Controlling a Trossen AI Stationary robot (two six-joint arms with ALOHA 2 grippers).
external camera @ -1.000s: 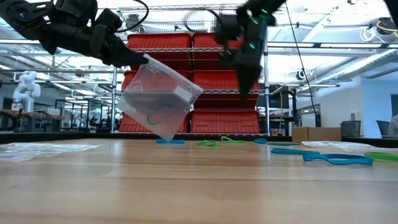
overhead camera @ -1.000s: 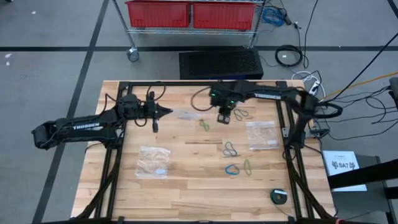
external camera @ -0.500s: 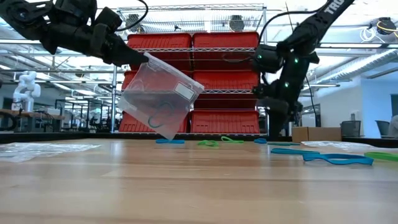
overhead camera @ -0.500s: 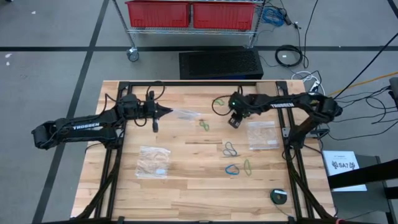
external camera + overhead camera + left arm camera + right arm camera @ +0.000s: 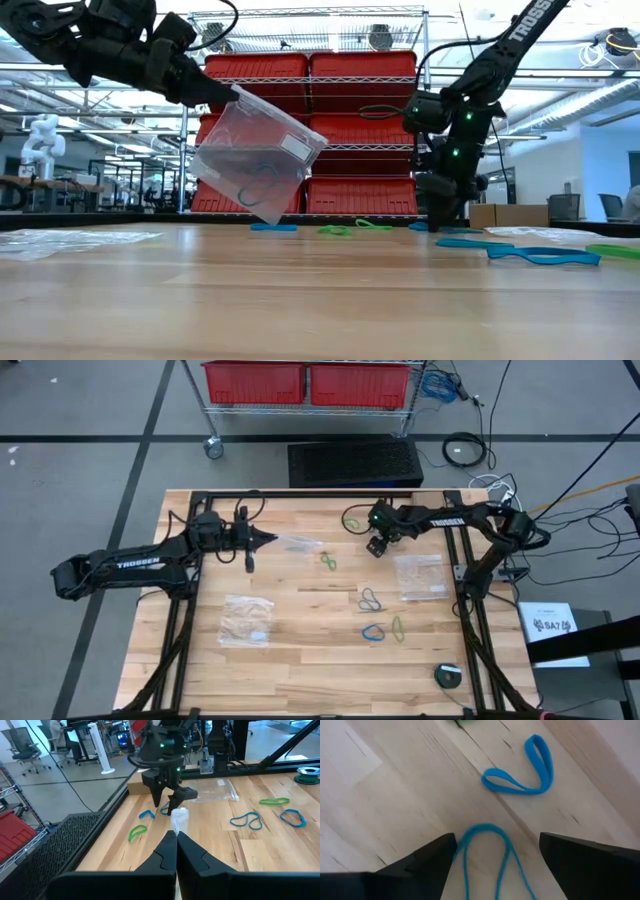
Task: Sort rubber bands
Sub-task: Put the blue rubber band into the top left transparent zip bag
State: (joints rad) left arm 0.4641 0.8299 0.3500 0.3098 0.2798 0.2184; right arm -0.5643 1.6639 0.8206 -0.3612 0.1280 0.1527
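Rubber bands (image 5: pixel 372 600) lie between two bags (image 5: pixel 247 618) — on table (image 5: pixel 300 680)

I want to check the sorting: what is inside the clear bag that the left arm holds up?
Through the clear bag, pinched by the left end effector, dark thin loops show, seemingly rubber bands. Their number and colour cannot be told.

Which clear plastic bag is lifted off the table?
The bag that the left pincer holds shut by one corner, hanging tilted in the air. The other two bags lie flat on the table.
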